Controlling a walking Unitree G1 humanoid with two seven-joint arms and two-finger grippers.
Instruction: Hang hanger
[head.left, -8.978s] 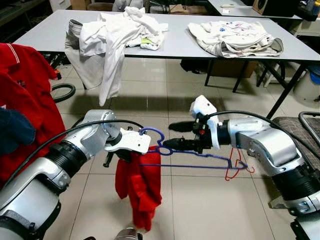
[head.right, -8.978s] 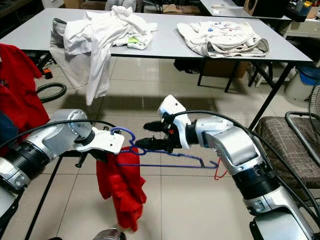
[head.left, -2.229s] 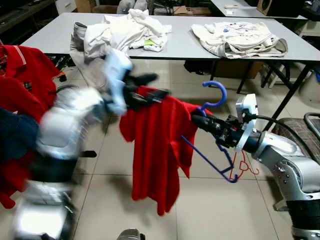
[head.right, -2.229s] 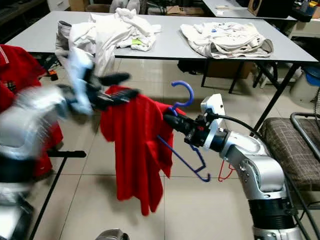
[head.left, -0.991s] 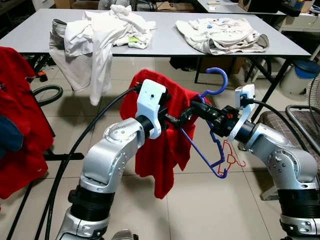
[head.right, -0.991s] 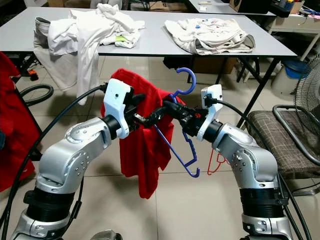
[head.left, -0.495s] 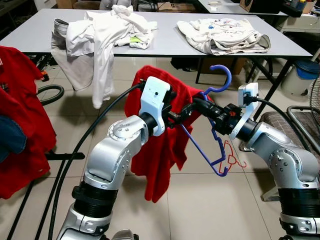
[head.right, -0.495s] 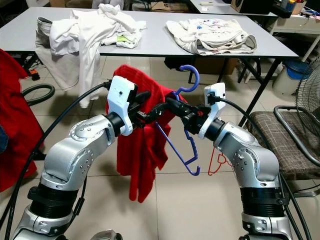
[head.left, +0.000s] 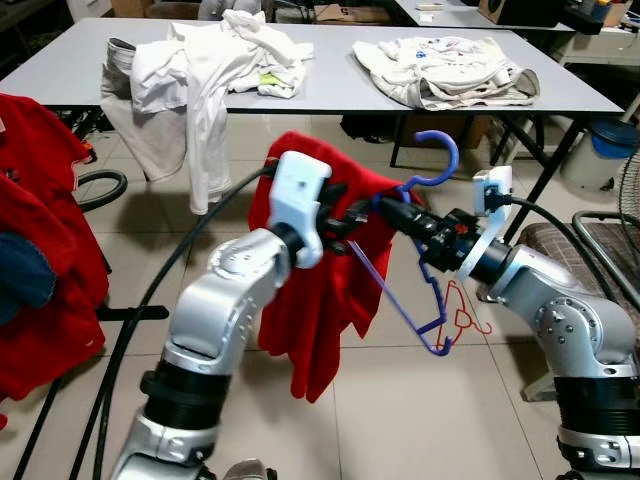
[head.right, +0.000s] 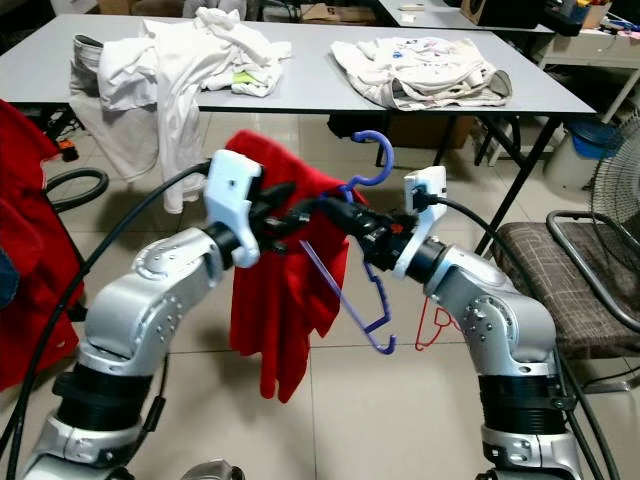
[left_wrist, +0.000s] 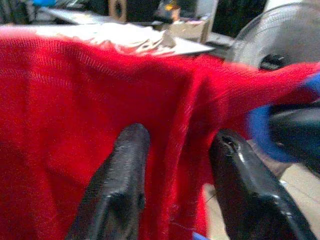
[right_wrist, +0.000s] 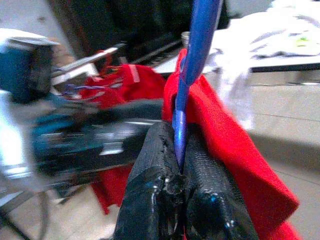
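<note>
My right gripper (right_wrist: 179, 186) pinches the blue hanger (head.left: 425, 255) mid-air just below its hook. Left gripper (left_wrist: 175, 165), fingers spread w/ red shirt (head.left: 320, 290) between them. Shirt's half on; hanging not done yet. White clothes (head.left: 215, 60) on table (head.left: 340, 95) beyond.

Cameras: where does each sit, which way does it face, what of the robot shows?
Left eye view: head, looking forward and down; both silver arms, the red garment, the blue hanger, the table.
Right eye view: same head, same scene.
Left wrist view: along the left gripper; its open fingers lie against the red garment.
Right wrist view: along the right gripper, pinching the blue hanger.
Shared: garment and hanger in all four.
</note>
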